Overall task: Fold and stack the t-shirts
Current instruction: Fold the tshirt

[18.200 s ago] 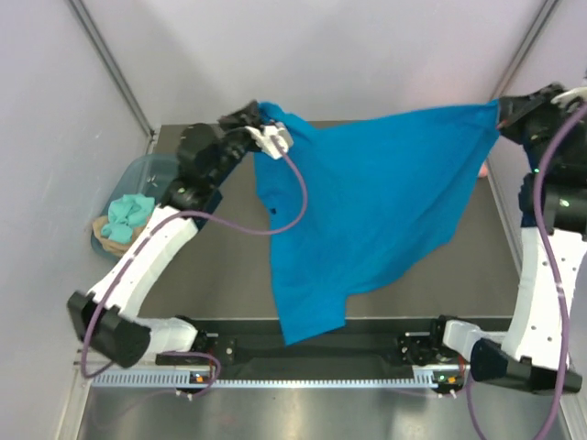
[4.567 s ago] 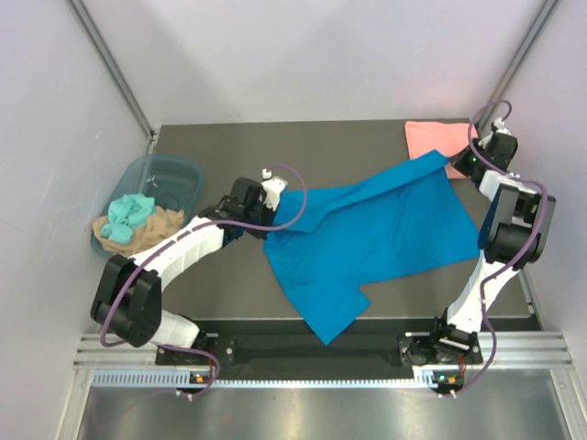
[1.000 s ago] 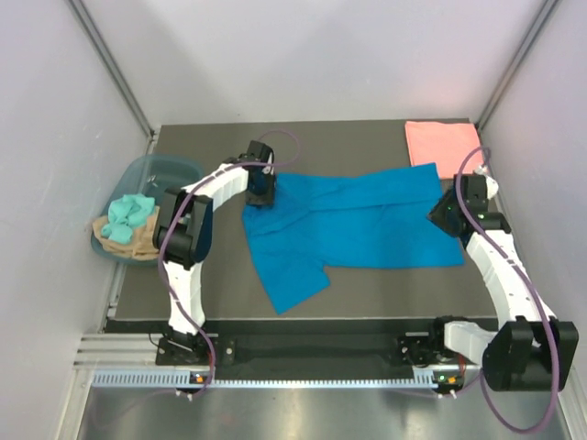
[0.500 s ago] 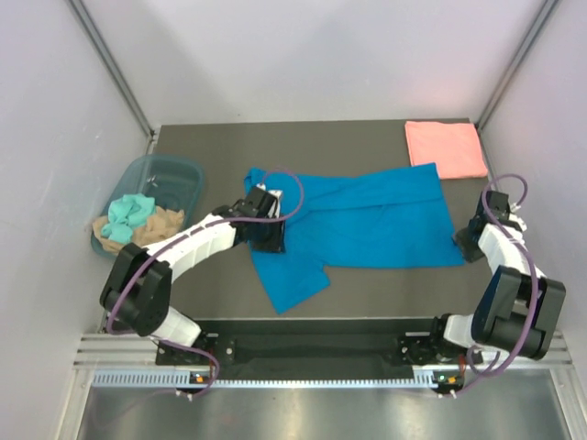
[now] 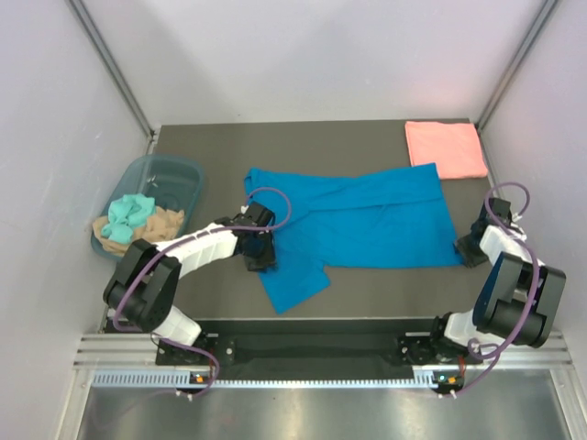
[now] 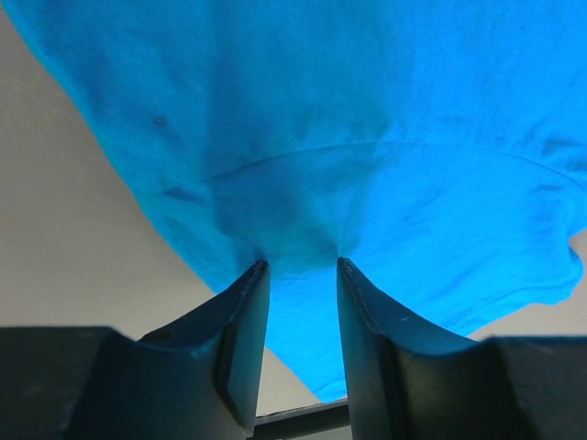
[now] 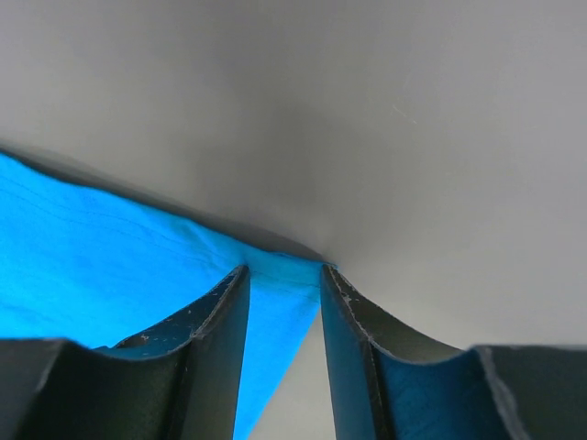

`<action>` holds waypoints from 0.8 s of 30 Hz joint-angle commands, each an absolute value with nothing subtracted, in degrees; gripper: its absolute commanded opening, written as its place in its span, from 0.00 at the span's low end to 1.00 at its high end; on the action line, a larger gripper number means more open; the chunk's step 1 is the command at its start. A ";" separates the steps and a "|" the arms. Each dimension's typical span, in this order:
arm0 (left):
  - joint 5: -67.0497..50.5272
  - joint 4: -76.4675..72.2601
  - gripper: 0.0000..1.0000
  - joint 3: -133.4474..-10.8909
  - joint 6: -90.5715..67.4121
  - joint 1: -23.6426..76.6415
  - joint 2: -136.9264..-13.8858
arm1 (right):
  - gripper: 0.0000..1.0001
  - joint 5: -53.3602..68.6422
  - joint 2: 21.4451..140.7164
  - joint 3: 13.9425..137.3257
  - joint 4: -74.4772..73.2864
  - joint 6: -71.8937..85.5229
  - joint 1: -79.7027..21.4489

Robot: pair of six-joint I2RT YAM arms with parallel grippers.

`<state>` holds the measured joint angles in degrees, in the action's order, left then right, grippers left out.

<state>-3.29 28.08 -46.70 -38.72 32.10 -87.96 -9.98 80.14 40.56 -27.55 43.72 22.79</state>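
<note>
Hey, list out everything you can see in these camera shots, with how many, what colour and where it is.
table: one, dark grey, fills the enclosure floor.
blue t-shirt: one, bright blue, laid out across the middle of the table.
pink t-shirt: one, salmon pink, folded at the far right corner.
tub: one, translucent blue-grey, at the table's left edge.
teal cloth: one, teal, bunched in the tub.
tan cloth: one, tan, in the tub beside the teal cloth.
left end effector: one, black, open over the blue t-shirt's left part.
right end effector: one, black, closing on the shirt's near right corner.
</note>
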 commanded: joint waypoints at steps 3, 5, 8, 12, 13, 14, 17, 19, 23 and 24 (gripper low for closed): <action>5.62 26.54 0.41 -44.03 -41.13 31.90 -92.81 | 0.38 -11.69 80.93 38.14 -23.12 42.54 23.73; 7.03 27.42 0.36 -44.47 -40.87 31.90 -93.43 | 0.37 -11.86 82.35 38.32 -22.76 42.36 23.91; 10.19 29.44 0.22 -45.09 -40.08 31.90 -94.30 | 0.33 -11.78 84.54 38.23 -21.54 42.10 23.91; 13.01 31.29 0.21 -44.65 -40.25 31.90 -94.22 | 0.21 -11.16 83.59 37.00 -21.44 41.75 23.82; 13.18 31.55 0.24 -44.56 -40.60 31.90 -93.96 | 0.11 -11.60 83.15 36.48 -21.71 41.75 23.82; 13.36 31.81 0.24 -44.56 -40.69 31.90 -93.87 | 0.07 -11.86 81.93 36.30 -22.58 41.66 23.82; 14.23 33.13 0.25 -44.56 -41.04 31.90 -92.99 | 0.00 -12.65 79.29 36.30 -25.30 40.87 23.91; 16.51 33.84 0.27 -44.21 -41.57 31.90 -92.20 | 0.00 -13.44 78.05 36.30 -27.06 40.43 23.91; 20.74 35.86 0.34 -42.80 -44.91 31.29 -92.20 | 0.00 -15.03 74.36 33.84 -29.62 40.34 23.91; 20.57 36.38 0.34 -42.80 -45.61 31.03 -92.46 | 0.00 -14.77 73.57 33.23 -29.88 40.17 23.99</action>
<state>7.79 30.98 -47.66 -44.60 32.77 -88.51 -12.19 76.07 36.01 -24.21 41.43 23.38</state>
